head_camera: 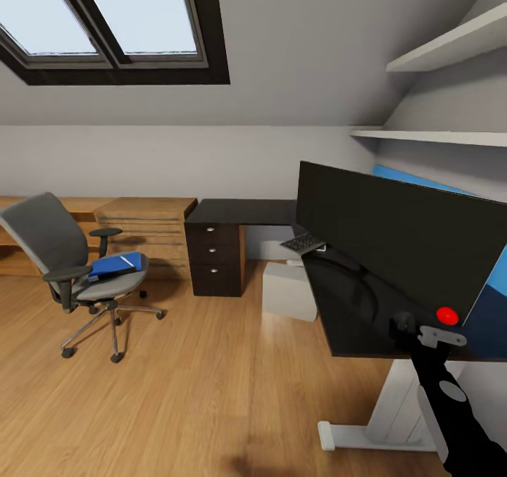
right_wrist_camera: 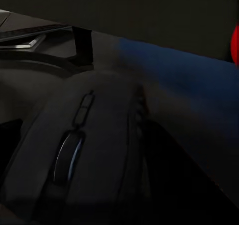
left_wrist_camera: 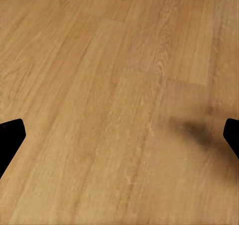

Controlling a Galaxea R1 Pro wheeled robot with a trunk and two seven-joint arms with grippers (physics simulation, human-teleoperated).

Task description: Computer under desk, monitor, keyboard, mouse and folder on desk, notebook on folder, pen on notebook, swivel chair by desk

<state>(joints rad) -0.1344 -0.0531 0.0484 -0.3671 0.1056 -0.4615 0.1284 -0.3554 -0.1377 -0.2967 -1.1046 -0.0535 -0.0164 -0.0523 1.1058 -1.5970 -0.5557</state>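
The mouse (right_wrist_camera: pixel 79 150), a black rounded lump with a scroll wheel, is seen close between the right gripper's (head_camera: pixel 415 331) fingers on the black desk (head_camera: pixel 352 322), just before the wide black monitor (head_camera: pixel 401 238); whether it is clasped cannot be told. The left gripper (left_wrist_camera: pixel 119 140) is spread wide over bare wooden floor (left_wrist_camera: pixel 99 85). Farther along the desk lies the keyboard (head_camera: pixel 303 243), the grey computer (head_camera: pixel 289 290) below it. Well apart, the blue folder (head_camera: pixel 116 264) rests on the grey swivel chair (head_camera: pixel 67 252), before a wooden cabinet (head_camera: pixel 151 231).
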